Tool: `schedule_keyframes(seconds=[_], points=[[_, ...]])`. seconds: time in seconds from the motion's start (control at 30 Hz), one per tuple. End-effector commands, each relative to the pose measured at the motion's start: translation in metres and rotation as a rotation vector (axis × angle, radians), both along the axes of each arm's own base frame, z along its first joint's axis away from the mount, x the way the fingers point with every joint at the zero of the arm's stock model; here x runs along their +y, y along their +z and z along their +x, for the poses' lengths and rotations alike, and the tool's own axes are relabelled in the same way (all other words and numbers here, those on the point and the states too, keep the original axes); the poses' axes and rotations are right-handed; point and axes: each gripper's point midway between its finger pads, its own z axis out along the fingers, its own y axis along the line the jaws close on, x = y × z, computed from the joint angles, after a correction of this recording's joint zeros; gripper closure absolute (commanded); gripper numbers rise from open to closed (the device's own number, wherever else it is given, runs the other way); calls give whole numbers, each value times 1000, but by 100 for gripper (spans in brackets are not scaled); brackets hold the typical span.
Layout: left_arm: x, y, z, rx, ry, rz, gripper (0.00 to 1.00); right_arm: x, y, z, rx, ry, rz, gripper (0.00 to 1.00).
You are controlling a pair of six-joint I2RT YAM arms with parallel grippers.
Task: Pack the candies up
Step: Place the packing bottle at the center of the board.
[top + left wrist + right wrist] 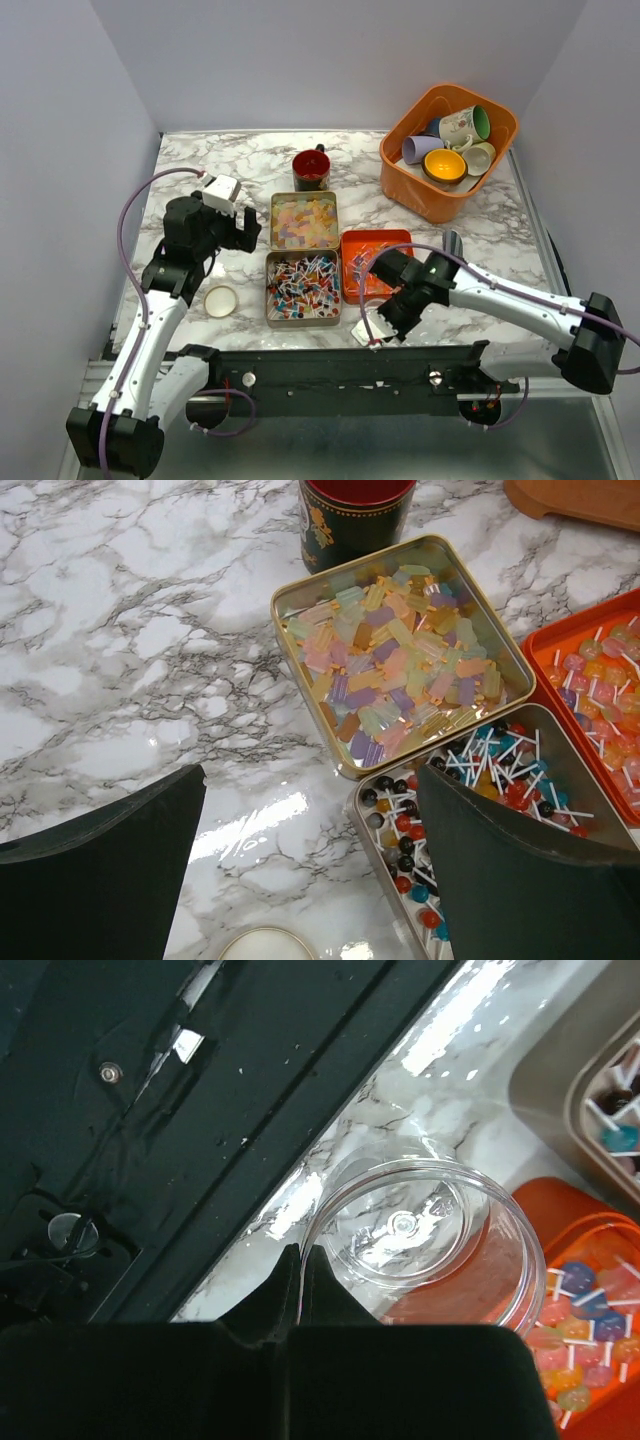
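The candies lie in three containers. Pastel squares (305, 221) (400, 660) fill a gold tin, small lollipops (301, 287) (470, 780) fill a second tin in front of it, and pale lollipops (372, 258) (575, 1365) sit in an orange tray to the right. My right gripper (385, 318) (300, 1255) is shut on the rim of a clear, empty plastic jar (367, 331) (420, 1225) at the table's near edge, beside the orange tray. My left gripper (240, 232) (310, 780) hangs open over bare marble, just left of the tins, with nothing between its fingers.
A round white lid (220, 300) (265, 945) lies on the marble near the left arm. A dark red mug (311, 168) (355, 515) stands behind the tins. An orange basket (405, 180) at the back right holds several mugs. The black base rail (150, 1110) runs along the near edge.
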Motion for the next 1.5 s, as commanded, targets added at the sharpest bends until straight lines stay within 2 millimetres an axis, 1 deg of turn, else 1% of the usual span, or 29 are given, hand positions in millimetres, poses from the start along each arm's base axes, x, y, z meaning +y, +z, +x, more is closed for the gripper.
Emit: schedule_keyframes(seconds=[0.0, 0.13, 0.3, 0.33, 0.4, 0.43, 0.53, 0.57, 0.6, 0.63, 0.7, 0.73, 0.77, 0.8, 0.83, 0.87, 0.9, 0.93, 1.0, 1.03, 1.07, 1.1, 1.13, 1.17, 1.23, 1.27, 1.3, 1.37, 1.47], points=[[5, 2, -10, -9, 9, -11, 2, 2, -26, 9, -34, -40, -91, 99], [9, 7, -11, -26, 23, -14, 2, 0, -39, 14, -71, -22, -102, 99], [13, 5, -9, -33, 24, 6, 2, -10, -42, 5, -37, 0, -145, 73], [12, 4, -8, -31, 21, 6, 2, -9, -39, 4, -33, -3, -133, 61], [11, 3, -8, -27, 13, 5, 2, -13, -31, 0, -20, 2, -141, 52], [9, 2, -8, -21, 7, 0, 2, -13, -24, -1, -22, -4, -127, 43], [6, 1, -8, -5, -6, -8, 2, -10, 3, 5, -63, -52, -80, 41], [6, 2, -7, -3, -8, -9, 2, -10, 17, 11, -95, -83, -36, 40], [5, 5, -6, -5, -6, -14, 2, -3, 35, 21, -126, -127, 18, 41], [4, 5, -5, 0, -12, -16, 2, -1, 48, 26, -117, -211, 57, 41], [1, 7, -4, 18, -4, -57, 2, -2, 80, 58, -143, -407, 172, 41], [-1, 6, -2, 27, -3, -71, 3, -8, 84, 69, -127, -552, 187, 40], [-4, 4, -2, 45, 3, -102, 3, -23, 85, 89, -145, -695, 197, 40], [-4, 1, 0, 59, 18, -120, 5, -27, 98, 110, -209, -798, 278, 40], [-5, 0, 4, 66, 35, -145, 6, -44, 82, 117, -210, -943, 251, 40], [-5, -2, 6, 76, 46, -156, 7, -60, 81, 128, -229, -1045, 274, 40], [-6, -6, 7, 92, 50, -170, 8, -65, 88, 137, -270, -1109, 342, 40], [-7, -7, 10, 96, 50, -173, 8, -82, 66, 138, -272, -1227, 299, 37], [-9, -5, 14, 92, 36, -171, 9, -99, 60, 148, -294, -1356, 311, 37], [-10, -8, 18, 102, 31, -165, 9, -105, 55, 150, -276, -1428, 311, 36], [-10, -8, 20, 105, 30, -160, 9, -121, 50, 156, -268, -1513, 304, 36], [-11, -7, 22, 109, 26, -160, 9, -127, 49, 163, -257, -1566, 312, 37], [-13, -5, 28, 113, 20, -161, 9, -133, 41, 167, -207, -1639, 297, 38], [-14, -4, 30, 116, 15, -160, 9, -152, 42, 177, -192, -1737, 296, 39], [-17, 1, 36, 113, 5, -154, 9, -166, 36, 187, -124, -1843, 289, 42], [-20, -2, 39, 128, -3, -149, 9, -186, 22, 193, -84, -1931, 235, 43], [-21, -1, 41, 125, -5, -142, 9, -193, 26, 201, -81, -1967, 237, 43], [-25, -3, 46, 127, -17, -113, 10, -211, 15, 207, -55, -2042, 200, 43], [-25, -6, 51, 138, -13, -103, 10, -217, 7, 213, -72, -2023, 190, 43]])
